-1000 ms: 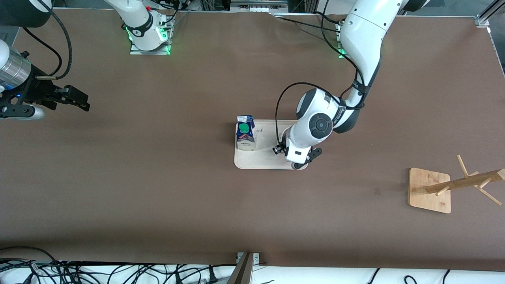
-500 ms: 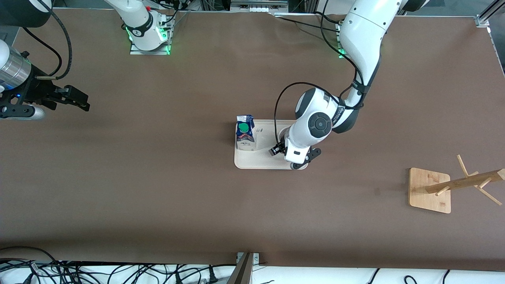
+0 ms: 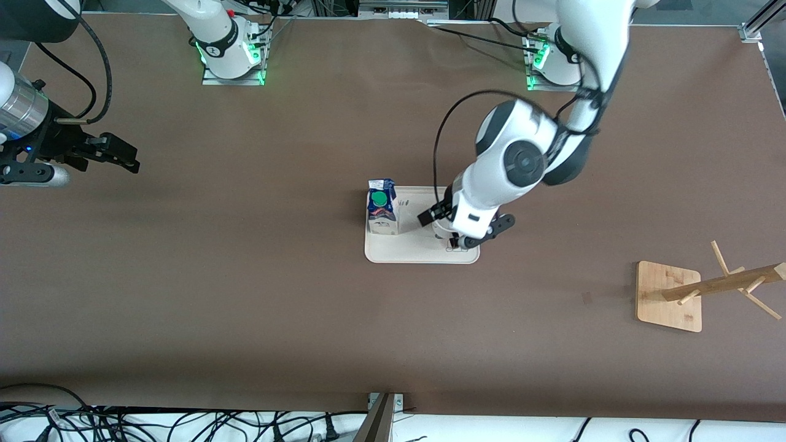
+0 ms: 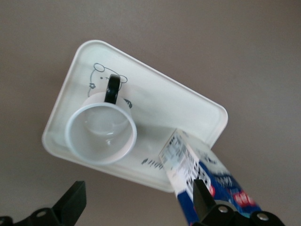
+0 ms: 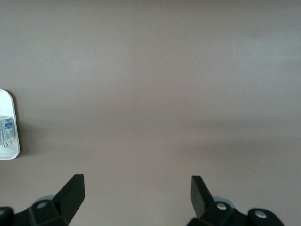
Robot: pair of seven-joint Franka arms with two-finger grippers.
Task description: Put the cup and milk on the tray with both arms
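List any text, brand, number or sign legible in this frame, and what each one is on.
Nothing reads cleanly.
Milk carton: dense small print on a white side panel, too blurred to read.
Tray: a bunny drawing beside the cup's handle, and a short script mark near the carton, too small to read.
Tray edge in the right wrist view: script starting with what looks like "R", cut off.
Wooden rack: no lettering visible.

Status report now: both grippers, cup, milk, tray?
Left gripper open, above the tray, holding nothing. Right gripper open, waiting over bare table at its own end. Cup and milk both upright on tray. Nothing in the way.
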